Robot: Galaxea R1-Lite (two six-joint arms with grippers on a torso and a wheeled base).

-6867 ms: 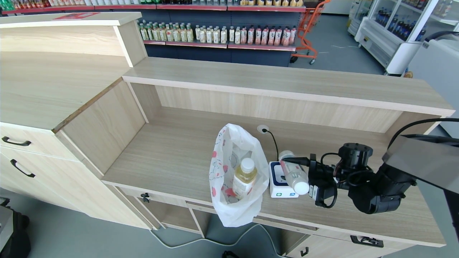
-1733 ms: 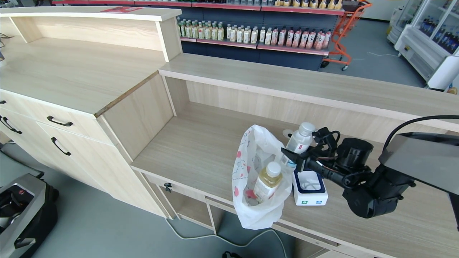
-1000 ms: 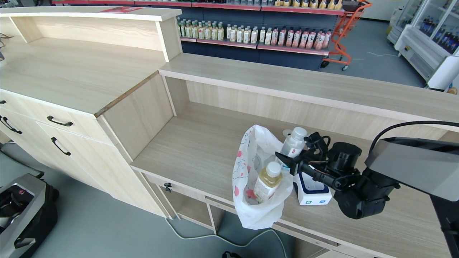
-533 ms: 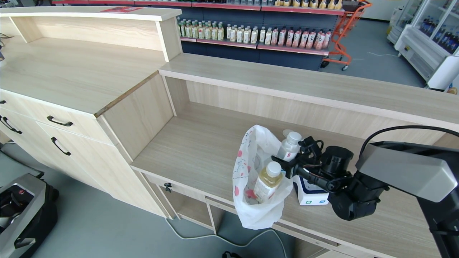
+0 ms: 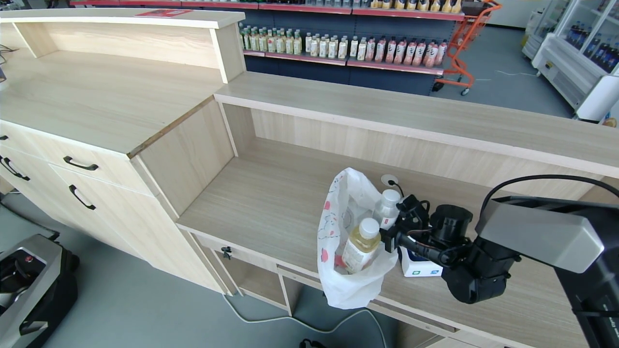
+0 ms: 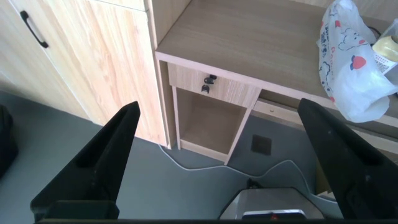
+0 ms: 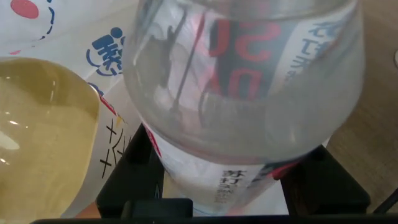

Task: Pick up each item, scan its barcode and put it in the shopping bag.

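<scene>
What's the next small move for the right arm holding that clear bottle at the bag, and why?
Probably lower it a little further, then open the jaws. The right gripper holds the clear bottle upright at the mouth of the shopping bag, beside the yellow drink bottle already inside. Its base seems only partly down in the bag.

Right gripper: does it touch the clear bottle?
Touching. The right wrist view shows the clear bottle pressed between the black fingers of the right gripper, with no gap.
</scene>
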